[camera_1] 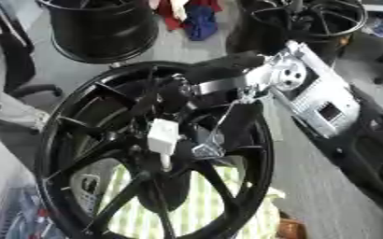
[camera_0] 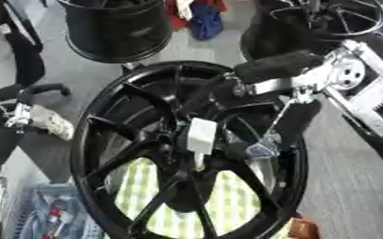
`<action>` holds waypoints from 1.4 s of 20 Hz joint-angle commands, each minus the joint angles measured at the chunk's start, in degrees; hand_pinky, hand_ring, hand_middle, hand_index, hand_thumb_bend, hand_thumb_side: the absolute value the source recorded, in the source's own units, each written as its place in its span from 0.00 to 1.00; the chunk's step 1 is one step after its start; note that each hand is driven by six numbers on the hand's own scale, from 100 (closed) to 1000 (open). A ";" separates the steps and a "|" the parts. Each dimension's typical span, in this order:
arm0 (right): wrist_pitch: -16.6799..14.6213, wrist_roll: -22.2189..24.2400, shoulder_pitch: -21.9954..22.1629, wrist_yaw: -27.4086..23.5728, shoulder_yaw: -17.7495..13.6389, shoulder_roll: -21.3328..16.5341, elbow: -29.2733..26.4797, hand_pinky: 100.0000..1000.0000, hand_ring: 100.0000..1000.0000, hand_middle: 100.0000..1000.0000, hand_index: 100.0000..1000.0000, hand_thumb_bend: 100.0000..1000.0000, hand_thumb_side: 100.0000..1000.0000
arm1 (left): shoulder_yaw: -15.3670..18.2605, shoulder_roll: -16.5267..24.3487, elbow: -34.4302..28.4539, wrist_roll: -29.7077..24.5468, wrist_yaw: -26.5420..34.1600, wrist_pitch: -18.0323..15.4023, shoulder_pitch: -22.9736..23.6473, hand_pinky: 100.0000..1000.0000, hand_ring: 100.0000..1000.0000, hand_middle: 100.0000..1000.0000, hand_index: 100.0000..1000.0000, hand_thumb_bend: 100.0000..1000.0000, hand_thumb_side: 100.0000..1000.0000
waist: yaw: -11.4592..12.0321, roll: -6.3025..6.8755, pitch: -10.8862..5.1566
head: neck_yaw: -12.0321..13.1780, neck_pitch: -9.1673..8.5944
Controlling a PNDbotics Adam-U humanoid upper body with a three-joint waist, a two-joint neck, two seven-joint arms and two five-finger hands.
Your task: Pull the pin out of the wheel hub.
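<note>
Wheel point(camera_0: 105, 116): black, multi-spoke, fills centre of view, tilted. Second rim point(camera_0: 117, 28) behind, upper left.

Right arm point(camera_0: 342, 79) enters from upper right, crosses wheel's upper face.

Right hand point(camera_0: 196, 101): dark against dark spokes, reaches to hub; finger state cannot tell.

Left hand: partly visible at the left edge.

Pin point(camera_1: 162, 136): white blocky piece at hub, just below hand; contact unclear.

Risk: hand pulls off-axis, pin jams; fingers snag spokes; poor contrast hides slip.

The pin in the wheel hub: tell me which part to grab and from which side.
Pinch the pin by its white block-shaped head, which stands out from the black wheel hub toward the camera. Come from the upper right, where the right hand reaches in; spokes crowd the other sides.
</note>
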 commanded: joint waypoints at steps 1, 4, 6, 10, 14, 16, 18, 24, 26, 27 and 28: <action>-1.27 -0.09 -1.26 1.79 -0.33 0.51 1.69 0.79 0.80 0.88 0.98 0.12 0.36 | -0.16 0.52 -0.84 -0.21 -0.24 -0.09 -0.55 0.50 0.63 0.65 0.78 0.22 0.58 | 0.05 0.33 -0.59 | -0.24 0.28; -2.09 -0.28 -1.40 2.90 -0.19 1.19 2.87 0.79 0.80 0.88 0.98 0.12 0.36 | -0.16 0.51 -0.85 -0.19 -0.23 -0.09 -0.55 0.50 0.63 0.65 0.78 0.22 0.58 | 0.07 0.37 -0.56 | -0.31 0.28; -2.52 -0.61 -1.54 3.63 -0.26 1.49 3.35 0.79 0.80 0.88 0.98 0.12 0.36 | -0.16 0.50 -0.85 -0.20 -0.25 -0.09 -0.53 0.50 0.63 0.65 0.78 0.22 0.59 | 0.08 0.40 -0.53 | -0.38 0.28; -3.11 -0.95 -1.72 4.93 -0.06 2.11 4.24 0.79 0.80 0.88 0.97 0.12 0.37 | -0.17 0.49 -0.86 -0.21 -0.28 -0.08 -0.53 0.50 0.63 0.65 0.78 0.22 0.59 | 0.09 0.40 -0.47 | -0.47 0.28; -3.59 -0.69 -1.44 6.02 0.30 2.71 5.22 0.79 0.79 0.88 0.97 0.12 0.37 | -0.15 0.45 -0.85 -0.24 -0.26 -0.09 -0.56 0.50 0.63 0.65 0.78 0.22 0.59 | 0.13 0.39 -0.46 | -0.50 0.28; -3.88 -0.37 -1.28 6.44 0.52 2.91 5.51 0.79 0.80 0.88 0.96 0.12 0.37 | -0.14 0.43 -0.83 -0.25 -0.24 -0.09 -0.56 0.50 0.63 0.65 0.78 0.21 0.59 | 0.13 0.36 -0.48 | -0.52 0.28; -4.10 -0.10 -1.16 6.69 0.63 3.02 5.66 0.78 0.79 0.87 0.96 0.12 0.37 | -0.14 0.42 -0.82 -0.27 -0.21 -0.10 -0.58 0.50 0.64 0.65 0.78 0.21 0.59 | 0.13 0.33 -0.50 | -0.52 0.28; -4.63 0.81 -1.06 7.64 0.97 3.21 5.35 0.77 0.78 0.86 0.95 0.11 0.37 | -0.14 0.44 -0.80 -0.28 -0.20 -0.10 -0.63 0.50 0.64 0.66 0.78 0.21 0.59 | 0.11 0.32 -0.48 | -0.53 0.28; -4.72 1.04 -1.01 7.90 1.08 3.35 5.38 0.76 0.78 0.86 0.94 0.11 0.36 | -0.16 0.44 -0.80 -0.31 -0.20 -0.10 -0.64 0.50 0.64 0.66 0.78 0.21 0.59 | 0.11 0.33 -0.45 | -0.58 0.28; -4.77 1.13 -0.98 8.04 1.12 3.43 5.44 0.76 0.77 0.85 0.94 0.11 0.36 | -0.16 0.44 -0.80 -0.31 -0.20 -0.09 -0.66 0.50 0.64 0.66 0.78 0.21 0.59 | 0.12 0.33 -0.44 | -0.60 0.28; -4.83 1.22 -0.94 8.26 1.15 3.54 5.54 0.76 0.77 0.85 0.94 0.10 0.36 | -0.15 0.45 -0.81 -0.30 -0.20 -0.09 -0.67 0.50 0.64 0.66 0.78 0.21 0.59 | 0.13 0.32 -0.43 | -0.60 0.28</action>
